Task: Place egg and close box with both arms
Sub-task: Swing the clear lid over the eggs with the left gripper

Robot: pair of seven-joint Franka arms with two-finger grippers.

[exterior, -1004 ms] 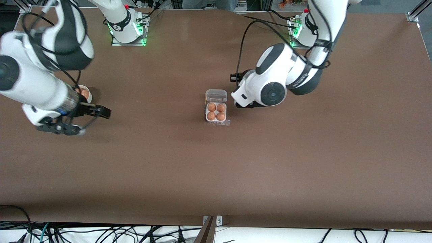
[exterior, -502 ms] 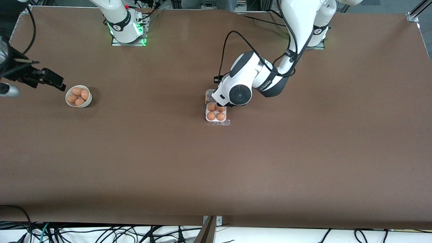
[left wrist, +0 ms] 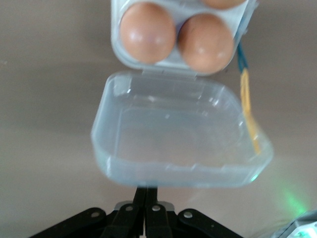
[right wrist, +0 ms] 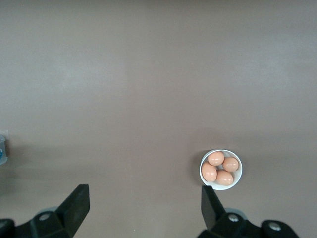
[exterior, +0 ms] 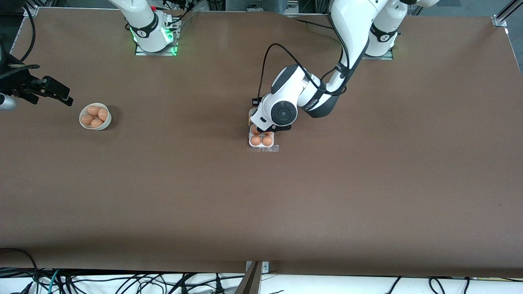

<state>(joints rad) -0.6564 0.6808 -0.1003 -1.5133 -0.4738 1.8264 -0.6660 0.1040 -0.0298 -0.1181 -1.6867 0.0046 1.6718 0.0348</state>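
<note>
The box's pale tray [exterior: 261, 143] sits mid-table with orange-brown eggs [exterior: 255, 140] in its cells. The cells farther from the front camera are partly covered by the left arm's wrist [exterior: 280, 113]. In the left wrist view the clear lid [left wrist: 178, 141] lies open and flat beside the tray [left wrist: 119, 47], where two eggs [left wrist: 147, 32] show fully. My left gripper [left wrist: 146, 192] is shut and empty, with its tips at the lid's free rim. My right gripper [exterior: 61, 94] is open and empty in the air, beside the white bowl, and it also shows in the right wrist view [right wrist: 143, 193].
A round white bowl [exterior: 81, 123] with several loose eggs stands toward the right arm's end of the table; it also shows in the right wrist view [right wrist: 237, 176]. The two green-lit bases [exterior: 155, 38] stand along the table's farther edge. Bare brown tabletop surrounds the box.
My left arm has swung from beside the box to over its open lid. My right arm has pulled away from over the bowl toward the table's end, uncovering the bowl.
</note>
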